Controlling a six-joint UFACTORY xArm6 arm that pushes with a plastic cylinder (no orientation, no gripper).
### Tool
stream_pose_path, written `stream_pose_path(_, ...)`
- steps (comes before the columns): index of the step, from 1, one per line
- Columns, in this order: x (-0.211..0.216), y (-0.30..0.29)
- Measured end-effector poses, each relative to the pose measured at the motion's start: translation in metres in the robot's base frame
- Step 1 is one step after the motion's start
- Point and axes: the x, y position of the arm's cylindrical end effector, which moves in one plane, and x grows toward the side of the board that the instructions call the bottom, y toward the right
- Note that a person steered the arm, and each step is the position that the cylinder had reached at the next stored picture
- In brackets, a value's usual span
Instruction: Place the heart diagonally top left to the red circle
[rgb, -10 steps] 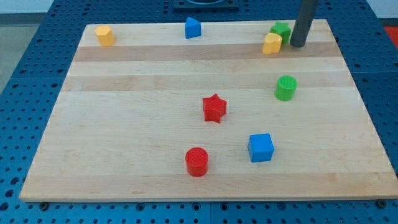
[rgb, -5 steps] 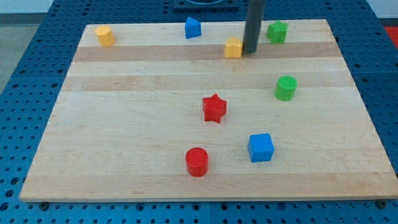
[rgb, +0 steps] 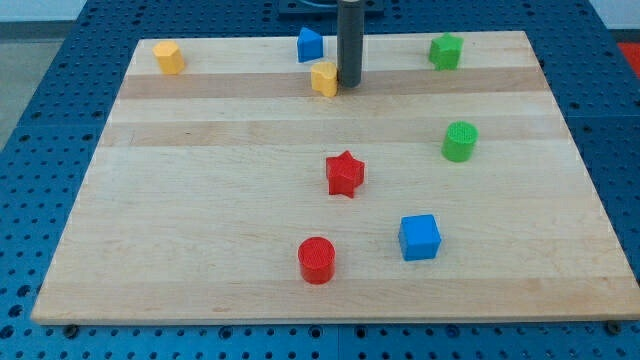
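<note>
The yellow heart (rgb: 324, 78) lies near the view's top, just left of centre. My tip (rgb: 349, 83) stands right against its right side. The red circle (rgb: 316, 260) sits low on the board, well below the heart. The heart is close below and right of the blue block (rgb: 310, 45).
A red star (rgb: 345, 173) lies mid-board between the heart and the red circle. A blue cube (rgb: 419, 237) sits right of the red circle. A green cylinder (rgb: 460, 141) and a green block (rgb: 446, 50) are at the right. A yellow block (rgb: 169, 57) is at the top left.
My tip has swept left along the top of the board, pushing the yellow heart away from the green block to just below the blue block.
</note>
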Motion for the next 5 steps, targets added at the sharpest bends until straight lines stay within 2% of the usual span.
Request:
stream_pose_path(3, -0.005, -0.009)
stream_pose_path(5, 0.003, -0.066)
